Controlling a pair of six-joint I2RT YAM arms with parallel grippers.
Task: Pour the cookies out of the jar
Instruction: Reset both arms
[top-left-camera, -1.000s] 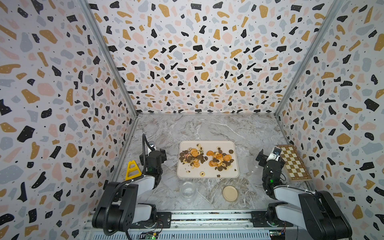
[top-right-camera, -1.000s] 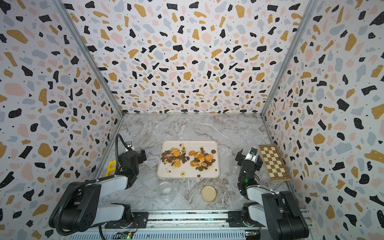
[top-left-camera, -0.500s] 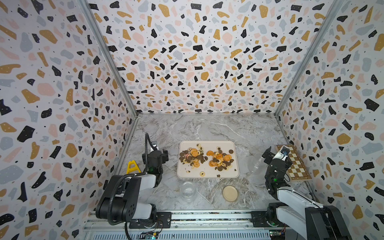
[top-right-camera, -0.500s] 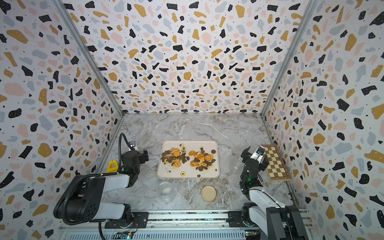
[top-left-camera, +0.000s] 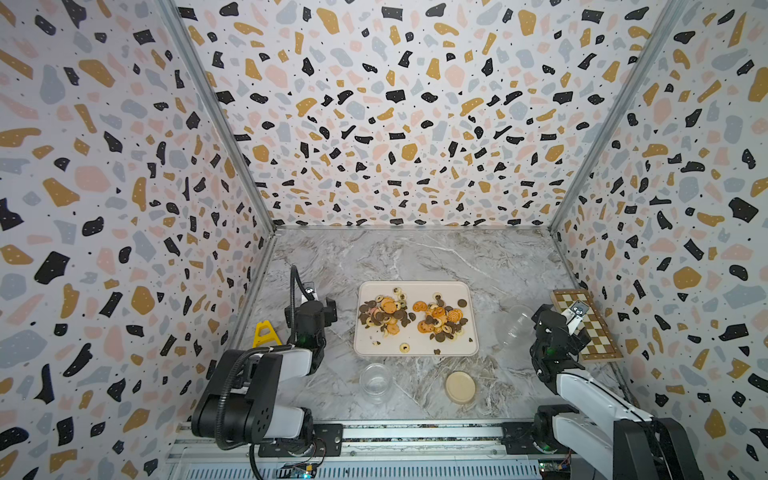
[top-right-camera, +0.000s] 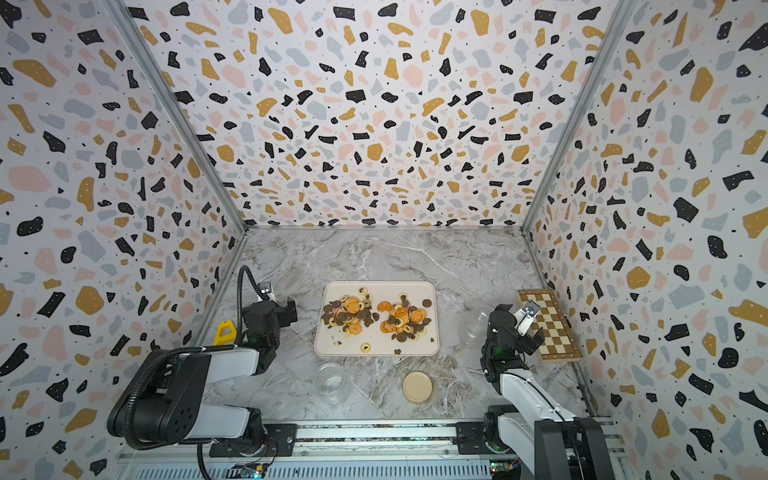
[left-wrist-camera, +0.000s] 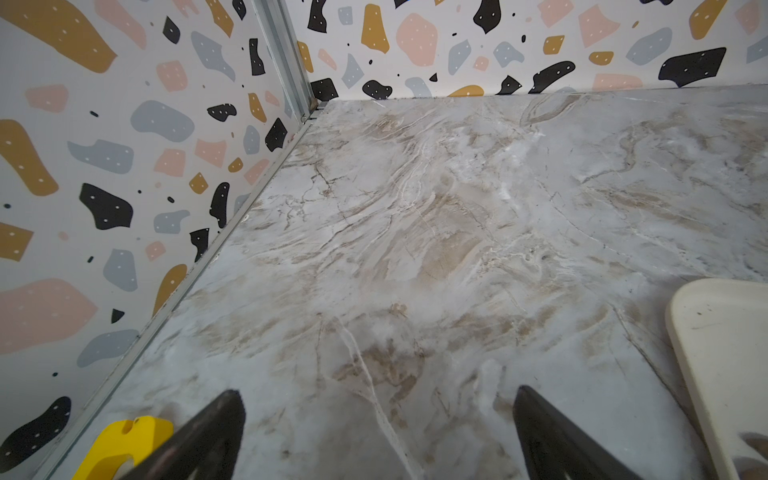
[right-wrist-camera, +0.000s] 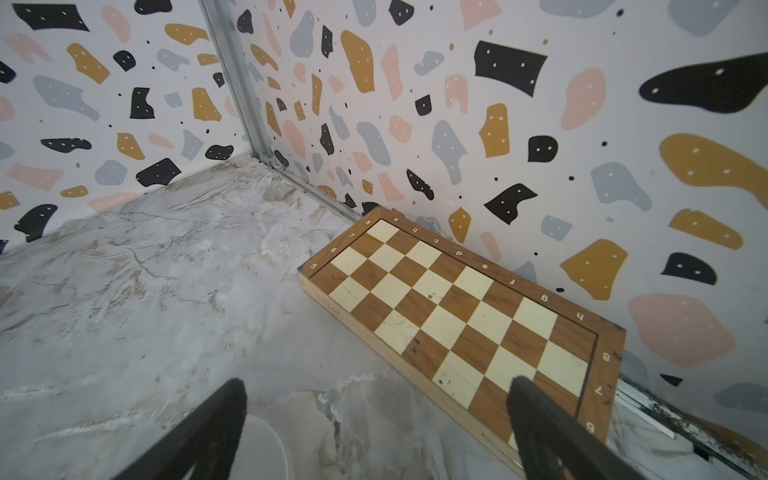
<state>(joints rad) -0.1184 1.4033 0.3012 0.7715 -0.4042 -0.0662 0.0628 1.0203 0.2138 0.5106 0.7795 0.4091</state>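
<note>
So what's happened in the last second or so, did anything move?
The right hand swung sideways, away from the clear jar lying on its side and over toward the chessboard; it is open and empty. The left hand barely shifted and is also open. The cookies, tray, upright jar and lid stayed put.

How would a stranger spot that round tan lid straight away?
Find the cream tray holding cookies mid-table. Between its near edge and the robot's rail sit two things. The lid is the flat, opaque tan disc on the right; the clear jar beside it is see-through.
</note>
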